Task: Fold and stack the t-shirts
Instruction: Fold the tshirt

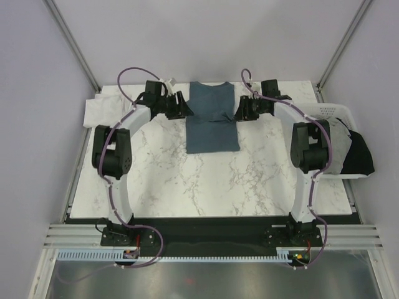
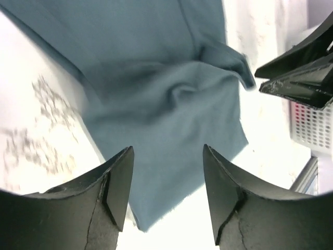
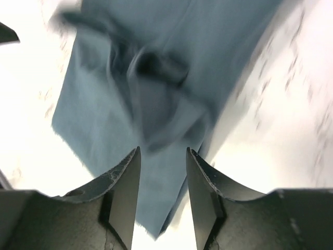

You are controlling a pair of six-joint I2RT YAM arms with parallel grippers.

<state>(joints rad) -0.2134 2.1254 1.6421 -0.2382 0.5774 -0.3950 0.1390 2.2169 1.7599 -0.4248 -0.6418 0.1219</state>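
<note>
A dark slate-blue t-shirt point(image 1: 212, 118) lies folded into a narrow strip at the back middle of the marble table, with a small crease across its middle. My left gripper point(image 1: 181, 107) hovers at its left edge, my right gripper point(image 1: 239, 111) at its right edge. In the left wrist view the left gripper point(image 2: 166, 156) is open above a corner of the blue t-shirt point(image 2: 156, 78), gripping nothing. The right wrist view shows the right gripper point(image 3: 163, 156) open over the blurred blue t-shirt point(image 3: 156, 62), whose corner lies below the jaws. A white t-shirt point(image 1: 101, 111) lies at the back left.
A white slatted basket point(image 1: 336, 112) stands at the table's right edge, with a light grey t-shirt point(image 1: 340, 146) and a black t-shirt point(image 1: 360, 156) draped over it. The basket point(image 2: 312, 125) also shows in the left wrist view, behind the right gripper's fingers point(image 2: 296, 73). Metal frame posts rise at the back corners.
</note>
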